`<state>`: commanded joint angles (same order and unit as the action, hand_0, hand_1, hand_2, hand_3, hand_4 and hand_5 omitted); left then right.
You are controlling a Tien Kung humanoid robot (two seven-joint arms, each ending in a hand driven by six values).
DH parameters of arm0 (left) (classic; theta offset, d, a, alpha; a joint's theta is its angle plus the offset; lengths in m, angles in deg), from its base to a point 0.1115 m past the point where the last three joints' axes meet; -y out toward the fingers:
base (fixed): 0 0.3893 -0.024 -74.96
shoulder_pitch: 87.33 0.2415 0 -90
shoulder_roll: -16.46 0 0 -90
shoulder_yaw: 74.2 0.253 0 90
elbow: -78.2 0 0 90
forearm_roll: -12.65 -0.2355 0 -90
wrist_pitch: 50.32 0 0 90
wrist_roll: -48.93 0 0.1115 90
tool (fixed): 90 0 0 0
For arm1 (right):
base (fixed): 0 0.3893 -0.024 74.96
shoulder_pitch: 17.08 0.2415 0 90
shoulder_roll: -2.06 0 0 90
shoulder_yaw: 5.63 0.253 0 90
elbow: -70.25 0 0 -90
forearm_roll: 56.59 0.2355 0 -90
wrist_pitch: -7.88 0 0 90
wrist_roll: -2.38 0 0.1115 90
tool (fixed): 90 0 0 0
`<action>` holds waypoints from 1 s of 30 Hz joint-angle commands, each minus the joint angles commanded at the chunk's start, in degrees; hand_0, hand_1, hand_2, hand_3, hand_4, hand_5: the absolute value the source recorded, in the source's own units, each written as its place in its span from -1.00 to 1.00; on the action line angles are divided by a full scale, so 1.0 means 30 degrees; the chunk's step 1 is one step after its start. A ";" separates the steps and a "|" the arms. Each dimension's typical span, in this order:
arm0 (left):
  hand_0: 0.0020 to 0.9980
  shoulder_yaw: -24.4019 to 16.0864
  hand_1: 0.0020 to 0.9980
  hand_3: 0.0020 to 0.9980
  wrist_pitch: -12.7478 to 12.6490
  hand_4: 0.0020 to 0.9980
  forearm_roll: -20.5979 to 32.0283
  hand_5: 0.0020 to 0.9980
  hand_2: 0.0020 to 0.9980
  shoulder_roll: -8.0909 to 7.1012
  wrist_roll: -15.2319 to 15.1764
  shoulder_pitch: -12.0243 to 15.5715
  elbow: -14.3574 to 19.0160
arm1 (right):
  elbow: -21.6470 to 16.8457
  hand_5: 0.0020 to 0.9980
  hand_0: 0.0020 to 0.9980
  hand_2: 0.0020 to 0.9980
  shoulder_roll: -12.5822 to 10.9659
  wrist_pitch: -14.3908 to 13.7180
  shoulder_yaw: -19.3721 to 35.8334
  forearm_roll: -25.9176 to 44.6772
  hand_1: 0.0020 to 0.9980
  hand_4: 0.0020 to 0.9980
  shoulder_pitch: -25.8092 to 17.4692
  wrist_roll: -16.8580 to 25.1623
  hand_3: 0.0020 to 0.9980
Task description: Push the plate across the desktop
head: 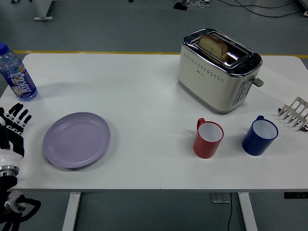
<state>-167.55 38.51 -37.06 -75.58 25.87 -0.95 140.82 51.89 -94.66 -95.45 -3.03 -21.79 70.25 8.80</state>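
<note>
A lilac plate (76,139) lies flat on the white table (144,96) at the near left. My left hand (13,124) is at the table's left edge, just left of the plate and apart from it. Its black fingers (17,114) are spread and hold nothing. At the right edge, a silver-grey metal object lies on the table, far from the plate.
A blue-capped bottle (16,74) stands at the far left, behind my left hand. A cream toaster (217,70) with a bread slice (213,46) stands at the back right. A red mug (208,138) and a blue mug (260,136) stand near the front right.
</note>
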 joint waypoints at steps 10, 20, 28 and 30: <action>0.54 0.0243 0.60 0.35 0.0020 0.10 -0.0156 1.00 0.60 0.0513 -0.0027 0.0227 0.0024 | -0.0034 -0.19 0.15 0.37 -0.0043 -0.0005 0.0083 -0.0093 0.12 -0.22 0.0030 0.0010 0.19; 0.54 0.0464 0.60 0.35 -0.0060 0.03 -0.0164 1.00 0.60 0.0678 -0.0117 -0.0101 0.0062 | -0.0065 -0.18 0.15 0.37 -0.0081 -0.0023 0.0171 -0.0204 0.12 -0.22 0.0098 0.0026 0.19; 0.54 0.0900 0.60 0.35 -0.0025 0.02 -0.0113 1.00 0.60 0.0678 -0.0117 -0.0014 -0.0130 | -0.0059 -0.18 0.15 0.37 -0.0083 -0.0015 0.0141 -0.0211 0.12 -0.22 0.0126 0.0017 0.19; 0.54 0.1080 0.60 0.35 -0.0016 0.02 -0.0081 1.00 0.60 0.0678 -0.0120 -0.0018 -0.0152 | -0.0062 -0.18 0.15 0.37 -0.0087 -0.0016 0.0129 -0.0217 0.12 -0.22 0.0135 0.0012 0.19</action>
<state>-164.31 38.46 -37.31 -73.54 25.52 -1.01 140.36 51.71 -94.93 -95.50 -2.64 -22.45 70.65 8.83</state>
